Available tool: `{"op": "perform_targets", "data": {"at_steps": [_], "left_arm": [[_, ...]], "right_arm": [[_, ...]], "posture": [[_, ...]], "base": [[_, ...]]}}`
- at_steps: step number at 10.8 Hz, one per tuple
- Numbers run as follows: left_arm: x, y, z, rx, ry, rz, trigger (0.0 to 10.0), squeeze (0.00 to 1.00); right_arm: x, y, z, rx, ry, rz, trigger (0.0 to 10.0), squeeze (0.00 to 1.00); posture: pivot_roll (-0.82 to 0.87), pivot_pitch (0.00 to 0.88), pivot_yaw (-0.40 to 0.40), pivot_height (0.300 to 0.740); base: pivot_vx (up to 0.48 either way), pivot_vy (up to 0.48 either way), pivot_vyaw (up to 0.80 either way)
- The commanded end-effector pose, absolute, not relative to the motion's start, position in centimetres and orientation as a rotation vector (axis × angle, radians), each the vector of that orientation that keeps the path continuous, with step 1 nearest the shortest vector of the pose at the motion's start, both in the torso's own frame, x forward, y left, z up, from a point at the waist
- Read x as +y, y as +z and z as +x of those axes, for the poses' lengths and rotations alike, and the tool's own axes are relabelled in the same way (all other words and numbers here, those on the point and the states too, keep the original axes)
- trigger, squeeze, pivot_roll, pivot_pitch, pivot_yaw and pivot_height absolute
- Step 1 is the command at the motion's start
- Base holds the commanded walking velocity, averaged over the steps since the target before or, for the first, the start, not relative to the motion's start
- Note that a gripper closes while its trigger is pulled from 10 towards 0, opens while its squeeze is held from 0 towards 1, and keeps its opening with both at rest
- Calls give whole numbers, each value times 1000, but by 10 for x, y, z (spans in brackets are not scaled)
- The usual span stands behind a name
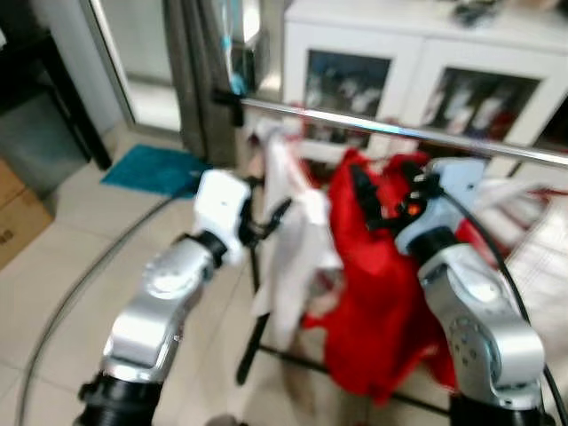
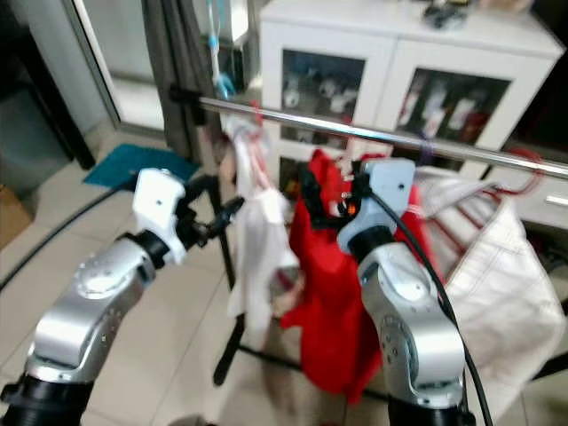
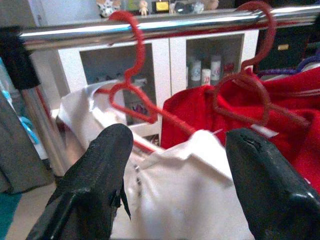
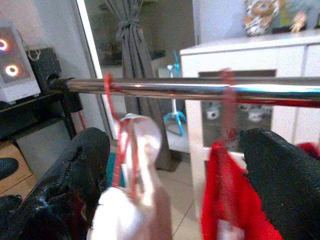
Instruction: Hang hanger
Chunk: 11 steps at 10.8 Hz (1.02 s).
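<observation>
A: Left eye view, left to right: our left gripper [image 1: 266,222] is raised just beside the white shirt [image 1: 288,240], our right gripper [image 1: 377,200] is up against the red garment [image 1: 373,293]. Both garments hang from the chrome rail [image 1: 390,129].

B: Fingers?

A: Both sets spread, nothing pinched. Left wrist view shows our two left fingers [image 3: 95,175] apart with the white collar between and beyond them. Right wrist view has the same wide gap, rail visible through it.

B: Where's the hanger?

A: The red hanger [image 3: 132,95] carries the white shirt, hook already over the rail near its black end cap [image 3: 15,57]. A second, darker red hanger [image 3: 250,85] holds the red garment further right. We'd judge the hang as done or nearly done.

B: If we need to reseat it?

A: Thin wire-like frame, light, fairly stiff, but it will swing and likely slide on that slick rail. Shirt is soft and gives no purchase. We'd take it at the neck just under the hook, not by the cloth.
</observation>
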<state>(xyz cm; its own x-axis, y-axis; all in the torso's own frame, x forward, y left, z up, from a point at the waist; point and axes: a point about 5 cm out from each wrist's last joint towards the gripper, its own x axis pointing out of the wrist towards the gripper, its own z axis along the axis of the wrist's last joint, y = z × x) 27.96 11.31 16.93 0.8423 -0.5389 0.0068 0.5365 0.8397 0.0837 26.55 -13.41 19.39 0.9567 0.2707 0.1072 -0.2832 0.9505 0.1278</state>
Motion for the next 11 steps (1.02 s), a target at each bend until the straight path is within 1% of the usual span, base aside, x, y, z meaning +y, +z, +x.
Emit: {"op": "perform_targets", "data": {"at_steps": [1,3,4,5,7,8,10,11], "left_arm": [[109,168,277,-19,-590,65,10000,0],[111,163,271,10,-694,121,10000,0],[122,157,269,38,-721,171,10000,0],[127,156,271,49,-713,180,10000,0],[140,156,270,77,-765,227,10000,0],[145,156,270,79,-777,247,10000,0],[142,157,263,76,-847,255,10000,0],[140,157,259,76,-880,245,10000,0]], "right_arm": [[-140,194,264,-87,264,140,10000,1000],[-140,193,269,-52,246,120,10000,1000],[-140,191,274,-12,202,124,10000,1000],[-141,189,278,10,185,118,10000,1000],[-136,190,298,62,165,79,10000,1000],[-137,184,313,152,119,16,10000,1000],[-144,185,333,224,98,-57,10000,1000],[-145,185,338,256,114,-20,10000,843]], "posture": [[20,34,22,740],[24,37,23,740],[23,37,24,740],[21,37,28,740],[20,34,32,740],[19,28,32,740],[26,19,18,740],[25,19,15,740]], "base": [[0,0,0],[0,0,0],[0,0,0],[0,0,0],[0,0,0],[0,0,0],[0,0,0],[0,0,0]]}}
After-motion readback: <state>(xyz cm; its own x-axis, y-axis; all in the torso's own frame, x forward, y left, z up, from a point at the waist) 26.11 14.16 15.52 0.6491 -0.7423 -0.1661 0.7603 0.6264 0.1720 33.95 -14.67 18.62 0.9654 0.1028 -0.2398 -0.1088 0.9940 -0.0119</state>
